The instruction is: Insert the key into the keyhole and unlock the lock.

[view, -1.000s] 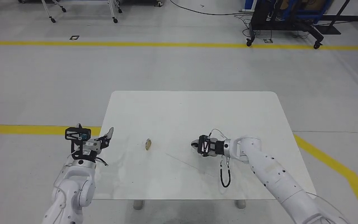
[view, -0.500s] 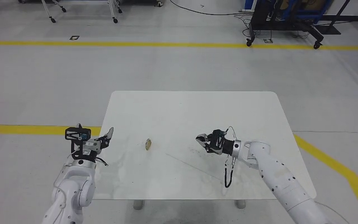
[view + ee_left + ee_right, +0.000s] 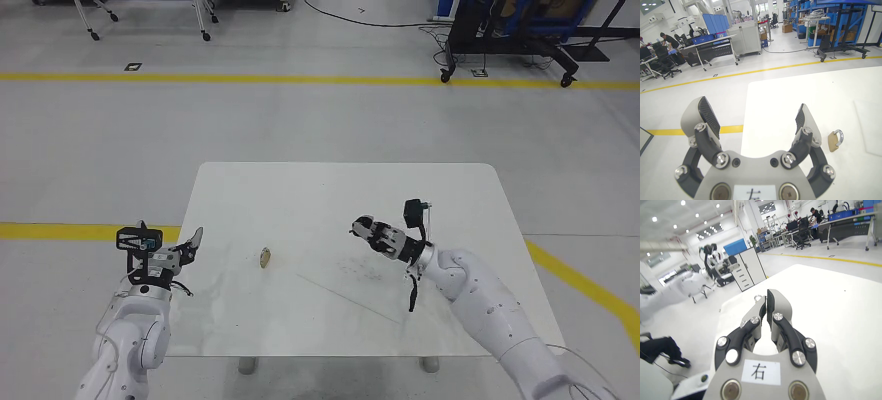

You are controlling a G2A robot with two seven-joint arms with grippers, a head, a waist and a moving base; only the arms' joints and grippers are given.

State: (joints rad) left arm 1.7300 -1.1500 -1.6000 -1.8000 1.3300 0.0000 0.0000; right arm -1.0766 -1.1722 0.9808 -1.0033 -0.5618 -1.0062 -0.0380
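Observation:
A small brass padlock with a silver shackle lies on the white table, left of centre; in the left wrist view the padlock rests just beyond one fingertip. My left gripper hovers at the table's left edge, open and empty. My right gripper is raised above the table's middle, well right of the padlock. Its fingers are shut, and in the right wrist view the padlock's shackle shows beyond the tips. The key's blade is hidden.
A black cable hangs from the right forearm over the table. A thin white sheet lies flat on the table beyond the padlock. The table's front edge is close to both arms.
My right gripper has lifted off the table and swung toward the far side, its wrist turning upward. The left arm and the padlock have stayed put.

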